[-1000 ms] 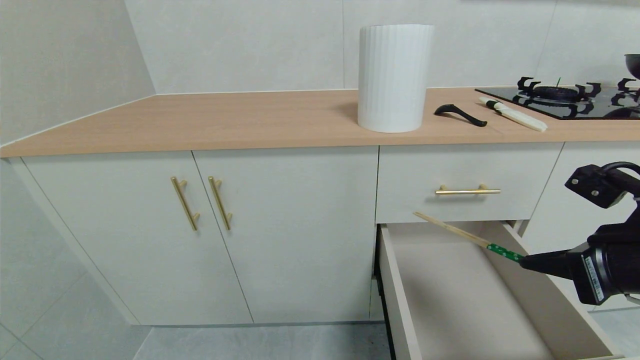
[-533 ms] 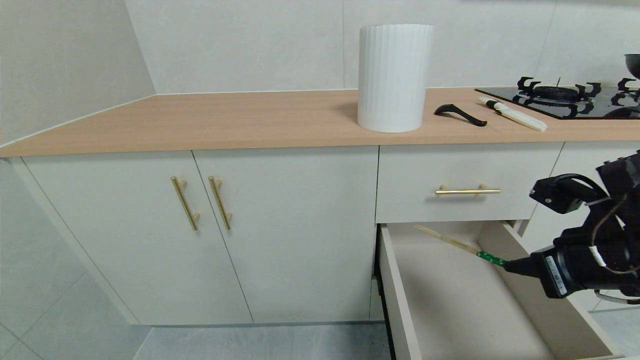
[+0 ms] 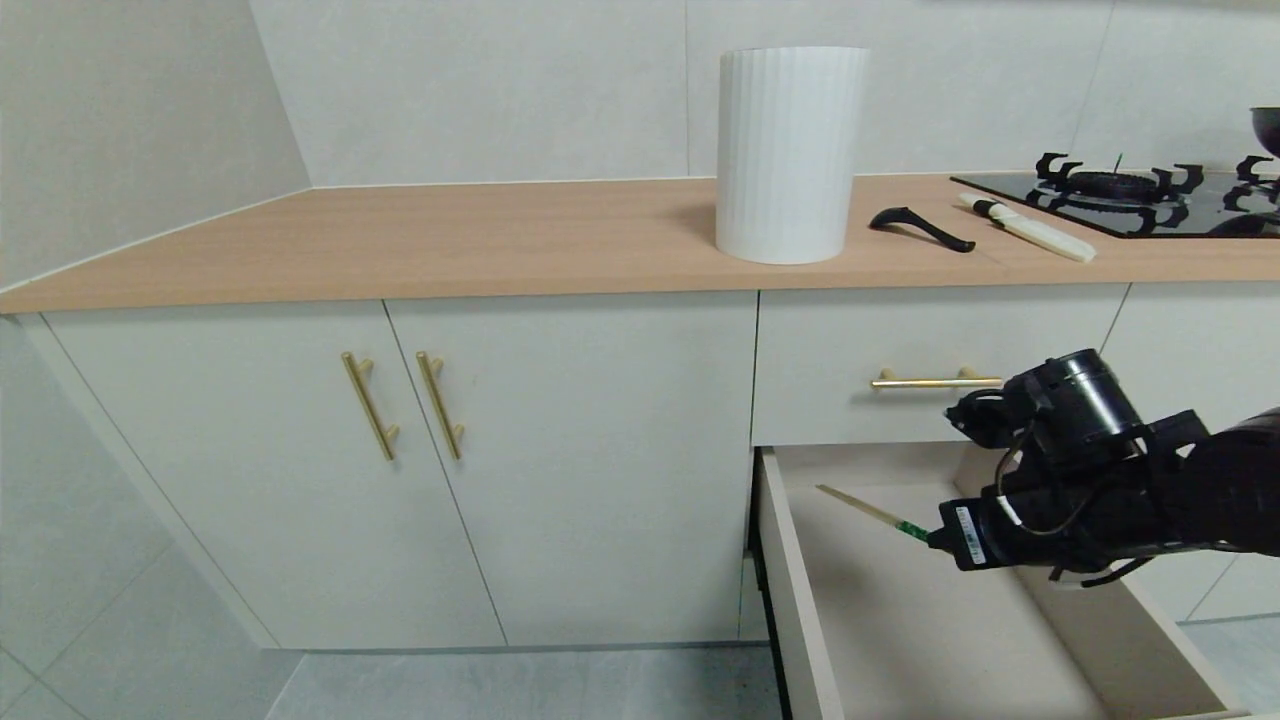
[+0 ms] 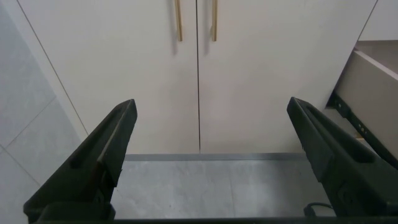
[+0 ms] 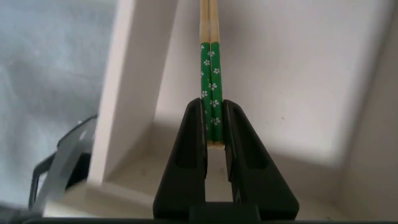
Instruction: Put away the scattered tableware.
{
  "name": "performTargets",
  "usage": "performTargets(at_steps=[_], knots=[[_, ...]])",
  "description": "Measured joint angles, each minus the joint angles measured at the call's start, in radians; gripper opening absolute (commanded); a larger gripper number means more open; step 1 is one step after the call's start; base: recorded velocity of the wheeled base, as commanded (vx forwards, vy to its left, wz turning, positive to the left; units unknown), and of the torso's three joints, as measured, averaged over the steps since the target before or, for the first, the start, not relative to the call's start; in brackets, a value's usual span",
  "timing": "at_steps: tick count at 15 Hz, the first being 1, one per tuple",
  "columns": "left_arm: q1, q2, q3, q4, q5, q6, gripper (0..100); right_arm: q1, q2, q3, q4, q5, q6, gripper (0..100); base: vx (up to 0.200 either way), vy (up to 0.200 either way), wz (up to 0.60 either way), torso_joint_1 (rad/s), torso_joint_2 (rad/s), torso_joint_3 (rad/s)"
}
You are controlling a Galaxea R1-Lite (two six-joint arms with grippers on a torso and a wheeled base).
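"Where are the chopsticks?"

"Over the floor of the open pale pull-out drawer (image 3: 795, 610). The right gripper (image 3: 935, 540) has its jaws clamped on the green flowered ends of the pair of wooden chopsticks (image 3: 866, 510). They lie nearly level, bare tips pointing to the robot's left and toward the drawer's back."

"The other arm?"

"The left gripper (image 4: 210, 106) has its jaws spread wide, holding nothing, and faces the white cabinet doors (image 4: 249, 74)."

"Farther back?"

"A shut drawer with a gold bar handle (image 3: 935, 381). On the wooden table (image 3: 450, 240) stand a tall white ribbed cylinder (image 3: 790, 150), a curved black utensil (image 3: 920, 228) and a white sheathed knife (image 3: 1025, 228), beside the black gas hob (image 3: 1120, 200)."
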Motion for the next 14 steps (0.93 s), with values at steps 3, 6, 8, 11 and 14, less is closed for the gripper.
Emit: performTargets(at_steps=[3,6,8,11,14], knots=[[0.0,0.0,0.0,0.0,0.0,0.0,100,0.0,0.133,0.0,-0.111,-0.049,0.04,0,0.0,0.0,0.0,0.0,0.0,0.0],[0.0,0.0,0.0,0.0,0.0,0.0,100,0.001,0.25,0.0,-0.176,-0.079,0.064,0,0.0,0.0,0.0,0.0,0.0,0.0],[0.0,0.0,0.0,0.0,0.0,0.0,100,0.011,0.302,0.003,-0.179,-0.081,0.065,0,0.0,0.0,0.0,0.0,0.0,0.0],[0.0,0.0,0.0,0.0,0.0,0.0,100,0.034,0.364,0.007,-0.177,-0.083,0.064,0,0.0,0.0,0.0,0.0,0.0,0.0],[0.0,0.0,0.0,0.0,0.0,0.0,100,0.058,0.432,0.013,-0.174,-0.099,0.061,0,0.0,0.0,0.0,0.0,0.0,0.0]])
